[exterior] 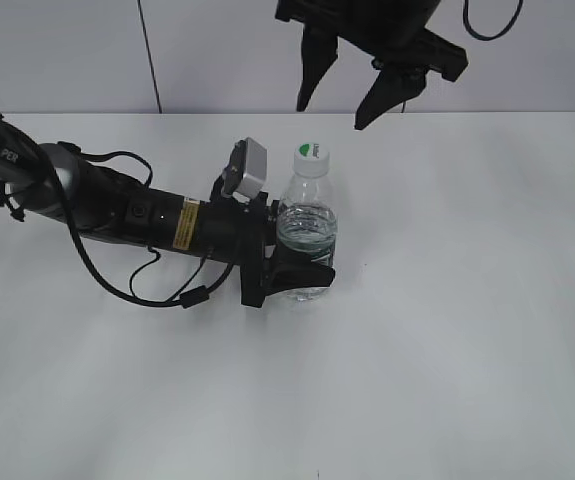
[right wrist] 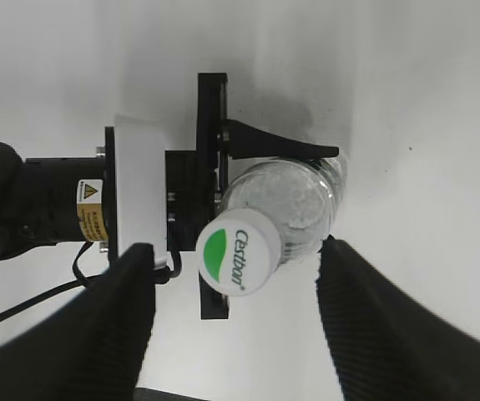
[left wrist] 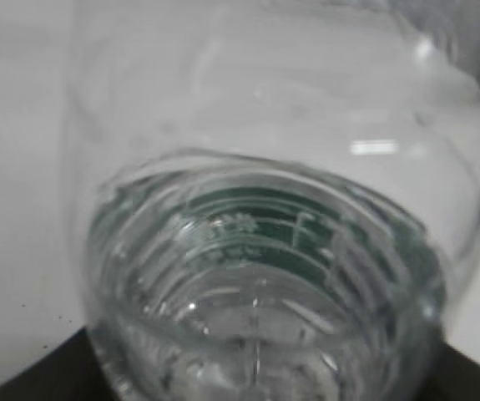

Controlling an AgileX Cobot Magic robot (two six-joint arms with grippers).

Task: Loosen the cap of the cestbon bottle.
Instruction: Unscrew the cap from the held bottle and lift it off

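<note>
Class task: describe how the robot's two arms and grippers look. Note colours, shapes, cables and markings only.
The left arm is a black tube with a yellow warning sticker, looping black cables and a grey-white camera box. The left gripper has tapered black fingers on a black crossbar. The right gripper has black pointed fingers, whose pads look ribbed in the right wrist view.

The left arm (exterior: 117,205) is a long black tube with a shiny grey part near its far end. It has a yellow sticker (exterior: 184,223) with tiny writing. Thin black cables (exterior: 117,285) loop under it. A small grey and white box, the camera (exterior: 247,167), sits on top near the wrist. The left gripper (exterior: 302,262) is black with flat black jaws. The right gripper (exterior: 352,95) is black too, with two pointy jaws and ridged pads (right wrist: 390,326).
</note>
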